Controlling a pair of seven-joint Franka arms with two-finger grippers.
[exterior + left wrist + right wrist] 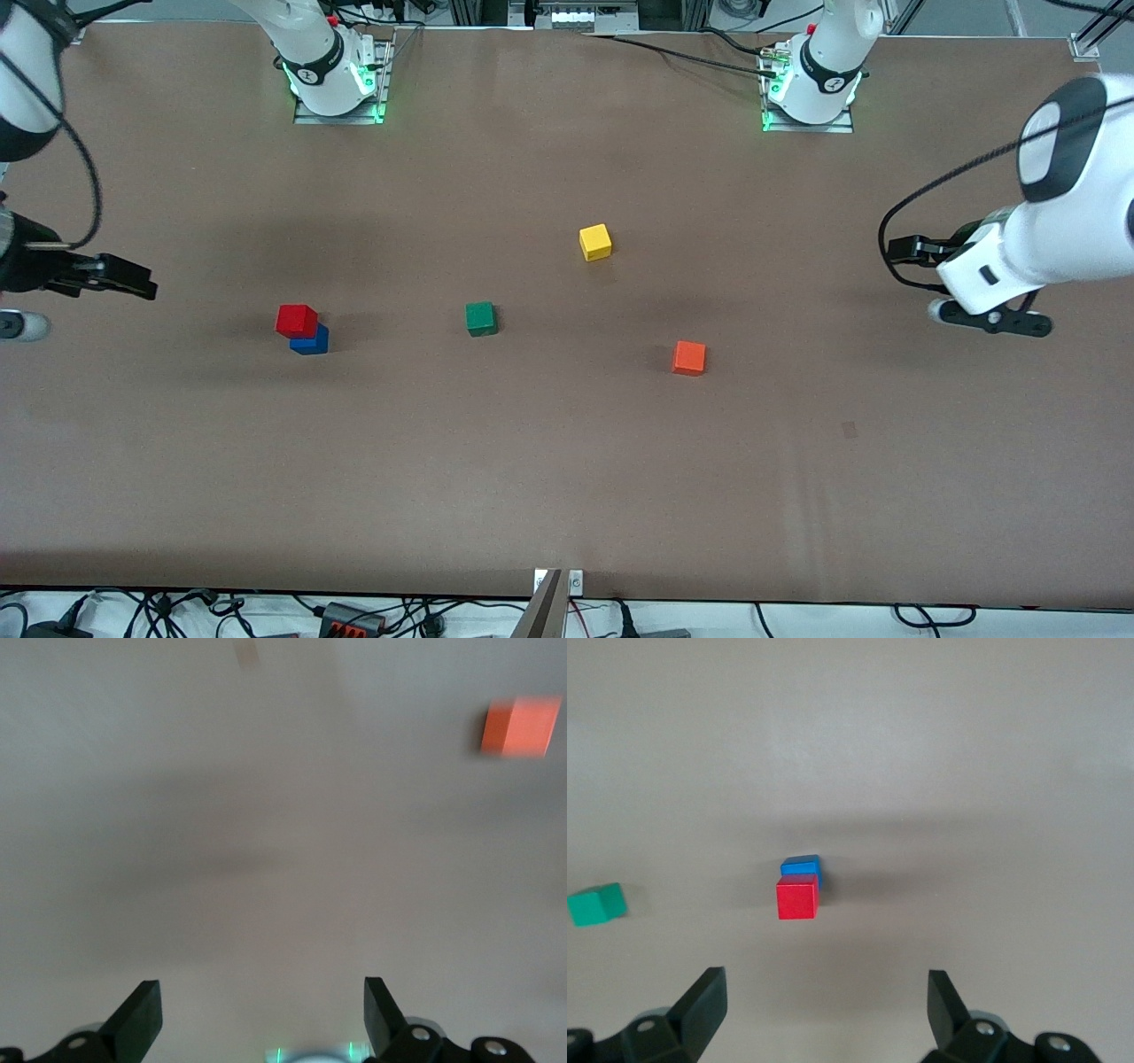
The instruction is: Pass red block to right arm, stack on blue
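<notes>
Both jaw pairs spread wide and empty: right gripper (146,288) over the right arm's end of the table (567,496), left gripper (899,250) over the left arm's end. Red block (296,320) on blue block (310,340), stack apparently complete. Next: keep clear; confirm seating only.

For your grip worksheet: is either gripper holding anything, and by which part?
Nothing is held. The left gripper and right gripper are open and empty.
</notes>
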